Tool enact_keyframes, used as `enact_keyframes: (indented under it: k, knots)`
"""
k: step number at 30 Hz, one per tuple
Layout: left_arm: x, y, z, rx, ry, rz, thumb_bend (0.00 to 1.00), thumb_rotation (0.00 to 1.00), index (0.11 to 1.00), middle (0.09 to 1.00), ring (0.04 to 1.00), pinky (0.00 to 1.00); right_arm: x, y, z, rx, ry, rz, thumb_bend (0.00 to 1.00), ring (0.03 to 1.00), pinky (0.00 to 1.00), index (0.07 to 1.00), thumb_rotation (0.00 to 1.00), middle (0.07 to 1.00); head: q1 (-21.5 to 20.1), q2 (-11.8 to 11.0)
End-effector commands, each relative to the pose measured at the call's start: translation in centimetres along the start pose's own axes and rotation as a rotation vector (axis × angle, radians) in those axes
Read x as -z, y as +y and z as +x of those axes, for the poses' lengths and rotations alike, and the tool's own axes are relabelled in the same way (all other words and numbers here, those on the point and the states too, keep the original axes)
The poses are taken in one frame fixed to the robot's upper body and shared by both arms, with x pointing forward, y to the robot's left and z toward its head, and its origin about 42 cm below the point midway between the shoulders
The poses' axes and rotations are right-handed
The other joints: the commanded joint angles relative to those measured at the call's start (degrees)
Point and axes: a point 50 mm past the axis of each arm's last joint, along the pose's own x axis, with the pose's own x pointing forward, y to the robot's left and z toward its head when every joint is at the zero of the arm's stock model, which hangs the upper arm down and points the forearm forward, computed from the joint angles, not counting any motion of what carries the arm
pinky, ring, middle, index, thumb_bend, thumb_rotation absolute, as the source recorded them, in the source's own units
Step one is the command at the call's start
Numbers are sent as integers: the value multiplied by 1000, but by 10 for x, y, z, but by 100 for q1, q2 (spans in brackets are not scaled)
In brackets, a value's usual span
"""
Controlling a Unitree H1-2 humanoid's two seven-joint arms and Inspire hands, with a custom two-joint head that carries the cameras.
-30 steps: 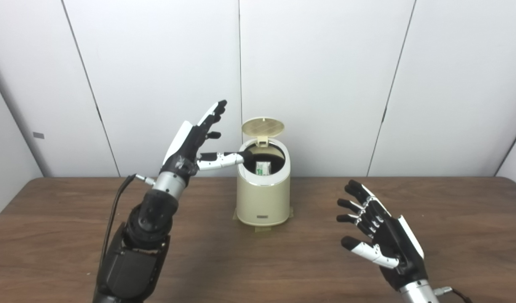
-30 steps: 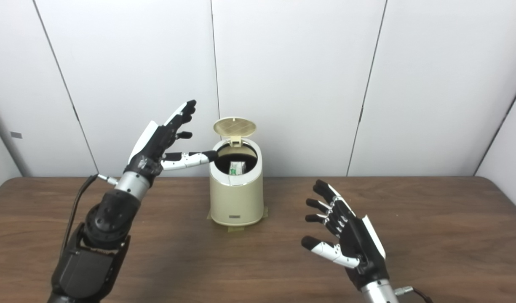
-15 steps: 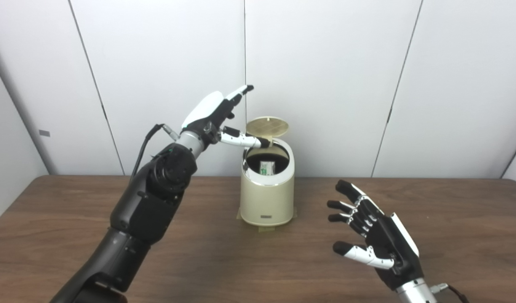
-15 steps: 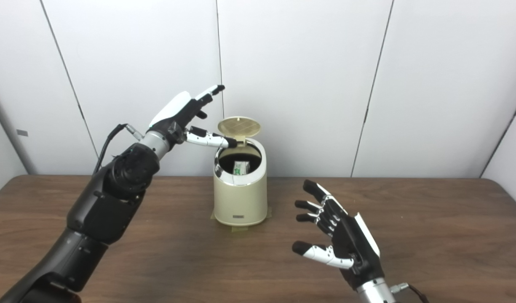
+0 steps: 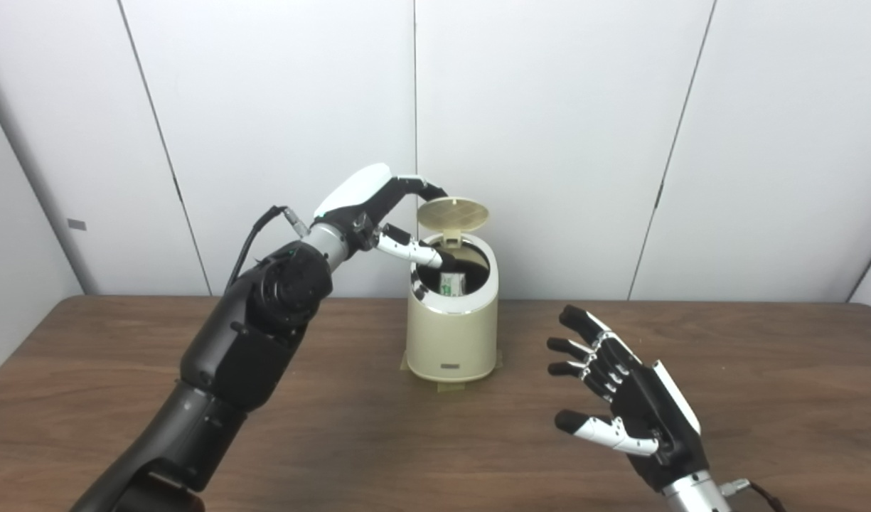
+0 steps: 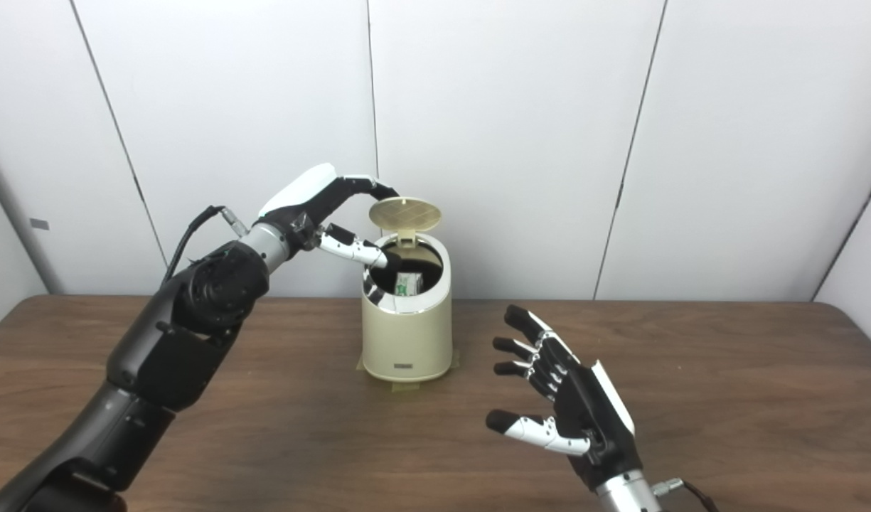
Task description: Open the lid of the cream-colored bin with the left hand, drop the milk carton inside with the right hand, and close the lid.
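The left hand was spread and empty, fingers curled to the raised round lid, thumb over the mouth of the cream-colored cylindrical bin below. Inside stood the green-and-white milk carton. The right hand hovered splayed, empty, above the brown wooden table.

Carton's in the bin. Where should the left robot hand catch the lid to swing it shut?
Probably the lid's top free edge, coming from above and the left robot hand's side. It stands upright, hinged at the back of the bin, and the fingers already curl beside that edge.
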Motion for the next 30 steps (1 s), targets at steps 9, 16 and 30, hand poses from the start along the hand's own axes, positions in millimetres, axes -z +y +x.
enact_keyframes:
  k: [9, 16, 30]
  knots:
    - [-17, 32, -4, -61, -110, 54, 911, 337, 778, 847, 948, 1000, -16, 4, 14, -9, -78, -3, 737, 817, 688, 889, 338, 914, -35, 26]
    - [-19, 26, -11, -25, -124, 30, 913, 332, 795, 873, 985, 1000, -17, 7, 15, -9, -85, 0, 737, 812, 681, 896, 332, 914, -75, 68]
    - [-6, 20, -21, 51, -112, 28, 933, 302, 808, 872, 990, 1000, -23, 11, 16, -6, -79, 1, 733, 806, 653, 886, 337, 903, -152, 155]
